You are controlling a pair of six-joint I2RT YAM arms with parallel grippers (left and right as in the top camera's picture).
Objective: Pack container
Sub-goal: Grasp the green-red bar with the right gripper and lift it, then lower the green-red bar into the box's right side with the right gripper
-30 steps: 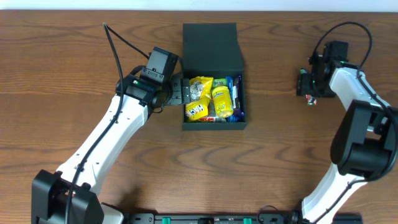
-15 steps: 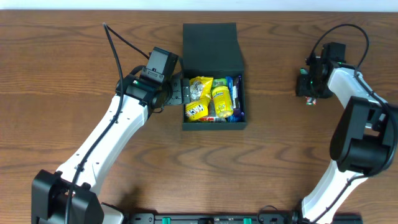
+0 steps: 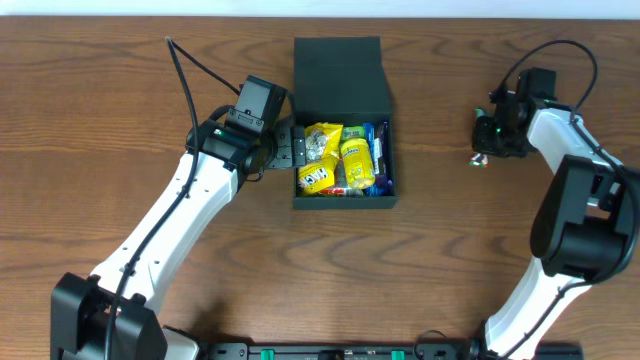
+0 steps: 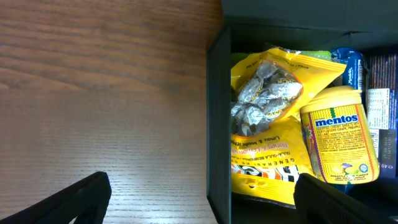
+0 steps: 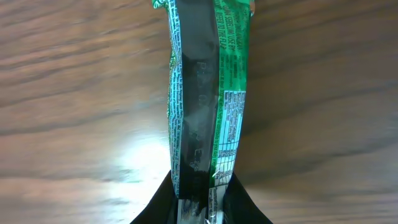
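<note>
Packing is partly done. The container (image 3: 345,201) stands open at the far middle of the table (image 3: 120,90), with its lid folded back to the far side. Inside lie a yellow bag (image 4: 261,118), a Mentos bottle (image 4: 339,140) and some blue wrappers (image 3: 380,155) along the right wall.

The step in hand, as I judge it, is to bring one more item. The right gripper (image 3: 492,135) is far on the right, well apart from the container, and its fingers are closed on the end of a green packet (image 5: 202,93). The packet hangs lengthwise from the fingers over the wood. The right wrist view is somewhat blurred, so I cannot tell whether its free end touches the table or is already clear of it.

The left gripper (image 3: 290,150) is above the left wall of the container. Its jaws are apart and hold nothing, one finger outside the wall and the other over the inside. It hovers well above the box.

The next move probably calls for the right arm to carry the packet to the left, over the right wall, and to lower it. The free room inside looks small, so the packet may need to go on top of the bag or be turned to slip in beside the bottle. The fingers should open only when it is low.
</note>
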